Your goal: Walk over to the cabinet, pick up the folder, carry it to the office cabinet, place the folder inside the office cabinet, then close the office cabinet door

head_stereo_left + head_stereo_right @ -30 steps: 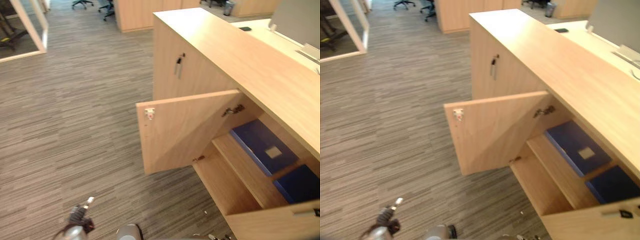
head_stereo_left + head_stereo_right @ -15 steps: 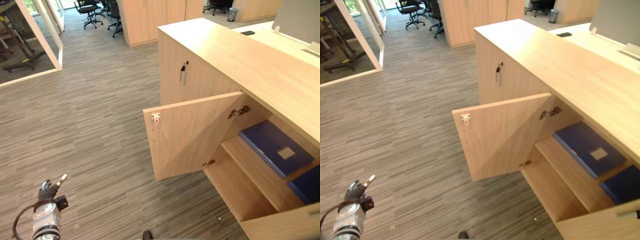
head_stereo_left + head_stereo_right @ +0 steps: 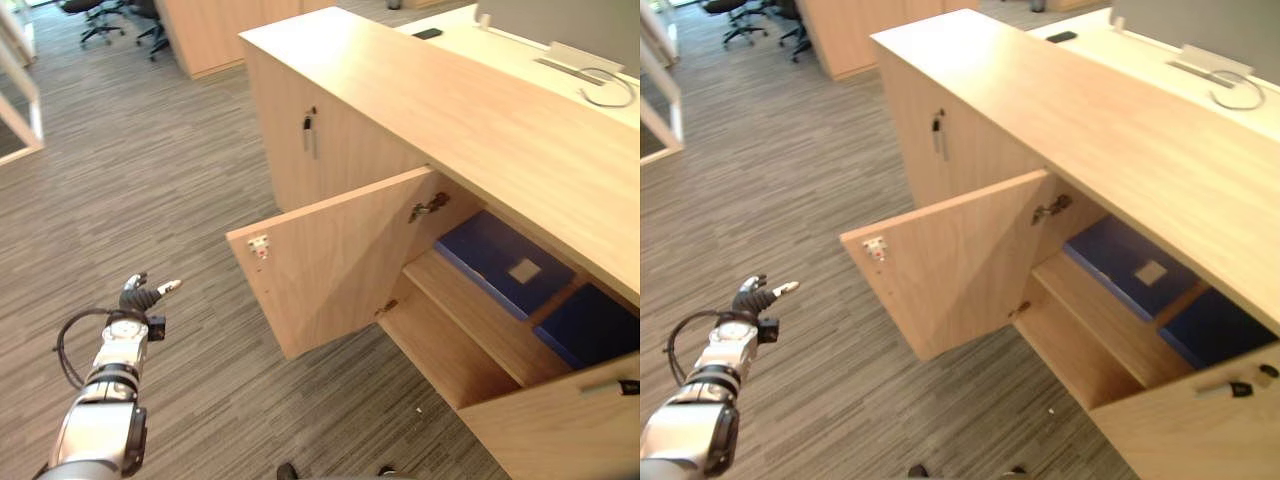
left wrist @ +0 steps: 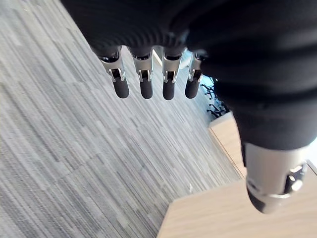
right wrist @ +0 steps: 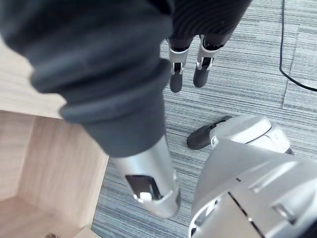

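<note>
- At the lower left, the left robot hand (image 3: 138, 296) hangs over the grey striped carpet floor (image 3: 130, 180). Its fingers (image 4: 145, 84) are straight and spread loosely, and it holds nothing.
- To the right of it stands the office cabinet (image 3: 420, 90), long, low and made of light wood. Its far section is closed behind a door with a metal handle (image 3: 309, 128).
- In the middle, the left cabinet door (image 3: 335, 255) stands swung out over the carpet, well apart from the left robot hand.
- Behind that door the cabinet is open, with a wooden shelf (image 3: 480, 320) across it.
- On the shelf a blue folder (image 3: 500, 260) with a pale label lies flat.
- Just right of it, past a narrow gap, a second blue folder (image 3: 590, 325) lies on the same shelf.
- At the lower right, a second cabinet door (image 3: 560, 430) stands open too.
- Behind the cabinet, at the upper right, runs a pale table (image 3: 530, 60).
- The right robot hand (image 5: 109, 64) shows in its own wrist view, beside the cabinet's wood, above the carpet. Its fingers (image 5: 177, 74) are relaxed, and it carries nothing.
</note>
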Robot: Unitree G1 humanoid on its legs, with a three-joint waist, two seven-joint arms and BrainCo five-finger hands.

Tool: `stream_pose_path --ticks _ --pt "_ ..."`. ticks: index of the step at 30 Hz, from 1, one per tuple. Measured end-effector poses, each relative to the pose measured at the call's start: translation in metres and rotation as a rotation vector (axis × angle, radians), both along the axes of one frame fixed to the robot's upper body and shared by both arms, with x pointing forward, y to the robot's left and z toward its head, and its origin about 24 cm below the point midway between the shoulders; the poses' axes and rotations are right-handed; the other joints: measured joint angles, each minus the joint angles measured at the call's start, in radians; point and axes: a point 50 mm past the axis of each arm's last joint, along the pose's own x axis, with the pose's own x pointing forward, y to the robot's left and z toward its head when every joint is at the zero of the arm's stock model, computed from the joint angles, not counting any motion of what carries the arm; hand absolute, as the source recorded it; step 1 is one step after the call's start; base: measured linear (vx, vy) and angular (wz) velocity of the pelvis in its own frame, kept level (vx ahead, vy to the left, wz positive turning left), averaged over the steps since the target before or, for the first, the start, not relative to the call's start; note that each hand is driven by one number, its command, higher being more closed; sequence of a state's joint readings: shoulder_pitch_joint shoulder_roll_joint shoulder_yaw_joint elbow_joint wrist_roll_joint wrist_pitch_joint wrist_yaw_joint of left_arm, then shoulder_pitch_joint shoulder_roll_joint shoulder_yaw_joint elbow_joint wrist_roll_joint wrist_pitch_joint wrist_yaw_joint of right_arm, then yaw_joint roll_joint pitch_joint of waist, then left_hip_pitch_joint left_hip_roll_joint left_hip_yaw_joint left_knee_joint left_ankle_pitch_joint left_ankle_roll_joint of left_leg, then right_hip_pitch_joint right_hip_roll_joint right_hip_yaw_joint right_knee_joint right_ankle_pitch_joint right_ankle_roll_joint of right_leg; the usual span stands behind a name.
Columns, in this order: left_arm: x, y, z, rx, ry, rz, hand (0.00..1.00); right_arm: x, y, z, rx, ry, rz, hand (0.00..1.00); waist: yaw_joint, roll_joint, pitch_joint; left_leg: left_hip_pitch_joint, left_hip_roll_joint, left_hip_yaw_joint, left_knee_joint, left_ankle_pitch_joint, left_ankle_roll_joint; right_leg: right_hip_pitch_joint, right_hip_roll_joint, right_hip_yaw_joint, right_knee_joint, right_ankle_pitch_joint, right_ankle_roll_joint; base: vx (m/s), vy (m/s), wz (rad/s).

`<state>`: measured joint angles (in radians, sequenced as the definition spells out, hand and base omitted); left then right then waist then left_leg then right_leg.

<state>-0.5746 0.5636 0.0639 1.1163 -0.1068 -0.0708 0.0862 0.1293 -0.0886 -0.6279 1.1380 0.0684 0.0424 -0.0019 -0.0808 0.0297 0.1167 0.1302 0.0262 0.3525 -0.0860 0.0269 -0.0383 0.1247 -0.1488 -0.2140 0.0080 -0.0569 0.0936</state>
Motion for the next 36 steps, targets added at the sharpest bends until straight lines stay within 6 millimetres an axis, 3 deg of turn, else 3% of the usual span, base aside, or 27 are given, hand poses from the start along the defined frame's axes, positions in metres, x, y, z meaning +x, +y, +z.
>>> stream_pose_path --ticks 5,11,15,19,24,27,30,32,34,36 --pt "0.022 -0.002 0.029 0.044 -0.039 -0.031 0.00 -0.009 -0.004 0.001 0.000 0.008 -0.043 0.00 -0.045 0.009 0.013 0.035 0.038 0.069 0.015 -0.039 -0.019 -0.005 0.030 0.062 0.009 0.009 -0.014 0.00 -0.034 -0.43" --pt "0.029 -0.004 0.037 0.139 0.015 -0.085 0.00 -0.037 -0.006 0.001 0.008 0.059 -0.069 0.00 -0.076 0.032 0.026 0.046 0.067 0.111 0.072 -0.084 -0.031 -0.026 0.042 0.111 0.058 0.008 -0.015 0.01 -0.035 -0.30" --pt "0.034 -0.012 0.036 0.314 0.125 -0.203 0.00 -0.055 -0.005 0.001 0.020 0.093 -0.077 0.00 -0.077 0.038 0.029 0.048 0.078 0.129 0.088 -0.093 -0.037 -0.057 0.046 0.115 0.108 0.008 -0.015 -0.02 -0.017 -0.06" --pt "0.036 -0.019 0.033 0.481 0.223 -0.309 0.00 -0.054 -0.003 0.001 0.023 0.086 -0.068 0.00 -0.080 0.038 0.030 0.046 0.077 0.137 0.089 -0.101 -0.040 -0.065 0.046 0.119 0.109 0.008 -0.015 -0.02 -0.014 -0.09" --pt "0.037 -0.036 0.020 0.764 0.386 -0.507 0.00 -0.036 0.007 0.001 0.018 0.030 0.011 0.00 -0.088 0.036 0.033 0.042 0.072 0.143 0.083 -0.104 -0.042 -0.070 0.043 0.135 0.103 0.009 -0.014 -0.02 -0.016 -0.04" --pt "0.040 -0.063 0.006 0.830 0.408 -0.633 0.00 -0.024 0.015 0.000 0.021 0.001 0.058 0.00 -0.084 0.035 0.033 0.032 0.066 0.120 0.073 -0.100 -0.041 -0.071 0.036 0.116 0.096 0.014 -0.008 -0.04 -0.017 0.23" --pt "0.045 -0.114 -0.003 0.900 0.327 -0.838 0.00 -0.018 0.018 0.000 0.015 0.000 0.064 0.00 -0.082 0.032 0.035 -0.009 0.048 0.066 0.067 -0.081 -0.034 -0.067 0.014 0.061 0.075 0.030 0.004 -0.04 -0.005 0.51" --pt "0.031 -0.162 -0.018 0.908 0.231 -1.043 0.00 -0.010 0.020 -0.001 0.012 -0.004 0.102 0.00 -0.079 0.022 0.039 -0.008 0.045 0.039 0.053 -0.070 -0.030 -0.057 0.012 0.030 0.070 0.043 0.008 -0.03 0.008 0.35" --pt "0.017 -0.189 -0.028 0.851 0.173 -1.140 0.00 -0.002 0.021 0.000 0.006 -0.012 0.127 0.00 -0.076 0.011 0.039 -0.005 0.043 0.028 0.053 -0.069 -0.030 -0.046 0.010 0.023 0.067 0.046 0.008 0.00 0.006 0.22" --pt "-0.013 -0.228 -0.052 0.632 0.147 -1.257 0.00 0.001 0.020 -0.001 0.004 0.010 0.165 0.00 -0.074 0.006 0.037 -0.004 0.042 0.017 0.053 -0.069 -0.030 -0.033 0.009 0.015 0.058 0.056 0.013 0.02 0.007 0.18"
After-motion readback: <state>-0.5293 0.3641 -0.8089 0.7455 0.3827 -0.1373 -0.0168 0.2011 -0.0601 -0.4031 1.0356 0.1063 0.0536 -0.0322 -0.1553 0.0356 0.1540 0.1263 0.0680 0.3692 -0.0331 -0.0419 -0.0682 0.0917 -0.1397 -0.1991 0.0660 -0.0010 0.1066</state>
